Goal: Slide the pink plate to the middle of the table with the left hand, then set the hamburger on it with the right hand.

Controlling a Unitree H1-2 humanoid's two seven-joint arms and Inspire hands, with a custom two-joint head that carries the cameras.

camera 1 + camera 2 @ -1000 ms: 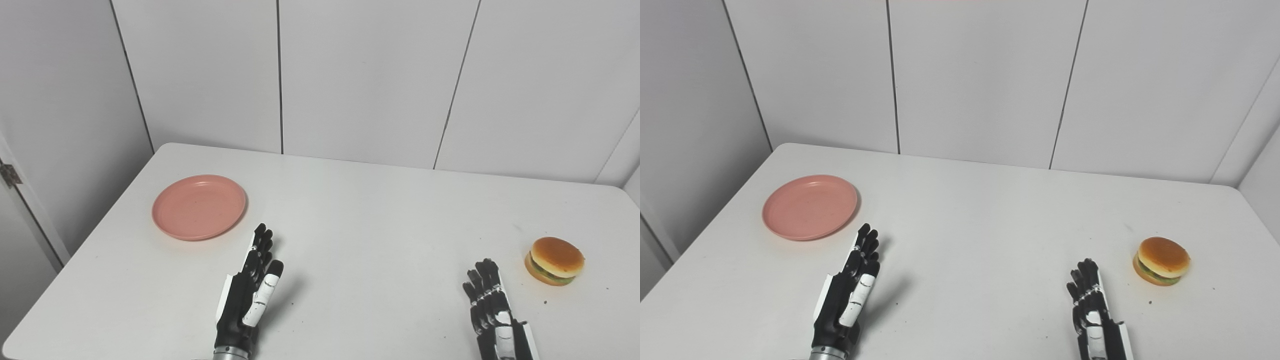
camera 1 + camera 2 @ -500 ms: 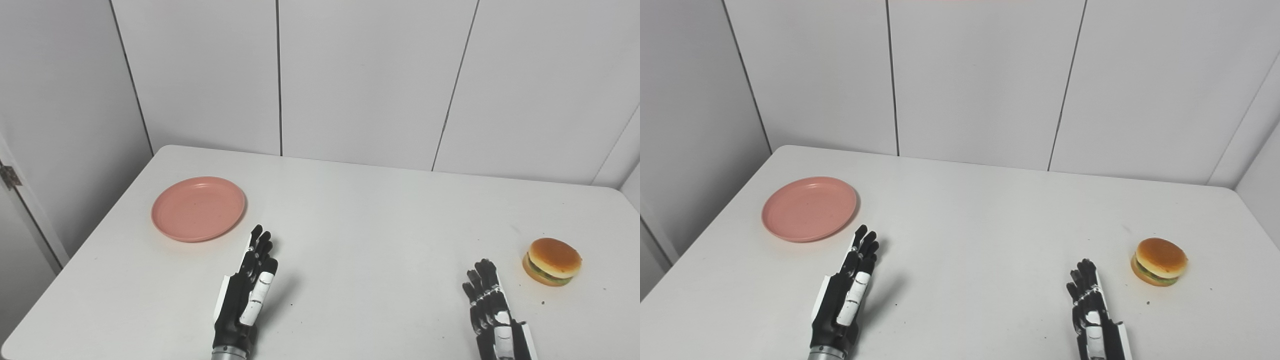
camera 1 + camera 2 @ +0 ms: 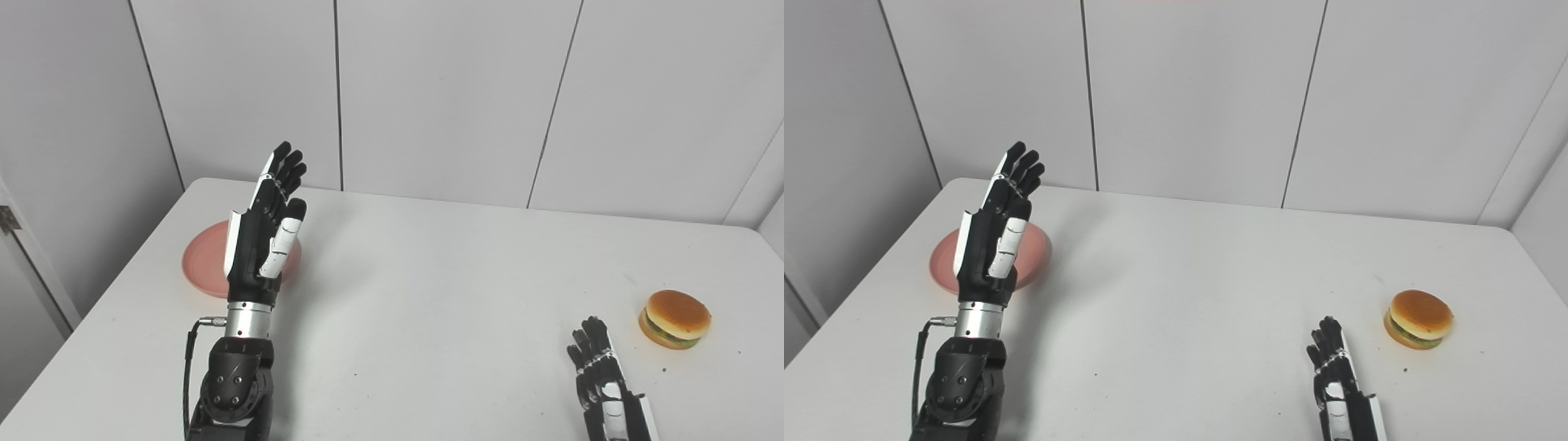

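Note:
The pink plate [image 3: 202,269] lies on the white table [image 3: 429,294] at the left; my left hand hides most of it. My left hand [image 3: 264,229] is raised above the table in front of the plate, open, fingers straight and pointing up and away, holding nothing. The hamburger [image 3: 675,318] sits at the right side of the table. My right hand [image 3: 603,383] rests low near the front edge, open and empty, a little left of and nearer than the hamburger. The plate [image 3: 944,263], left hand [image 3: 995,233], hamburger [image 3: 1418,318] and right hand [image 3: 1338,383] also show in the right eye view.
Grey wall panels [image 3: 441,92] stand right behind the table's far edge. The table's left edge [image 3: 122,257] runs close beside the plate. A few small dark specks lie on the tabletop near the hamburger.
My left hand has lifted off the table and moved up and away, so that it now stands in front of the plate. The right hand, plate and hamburger have not moved.

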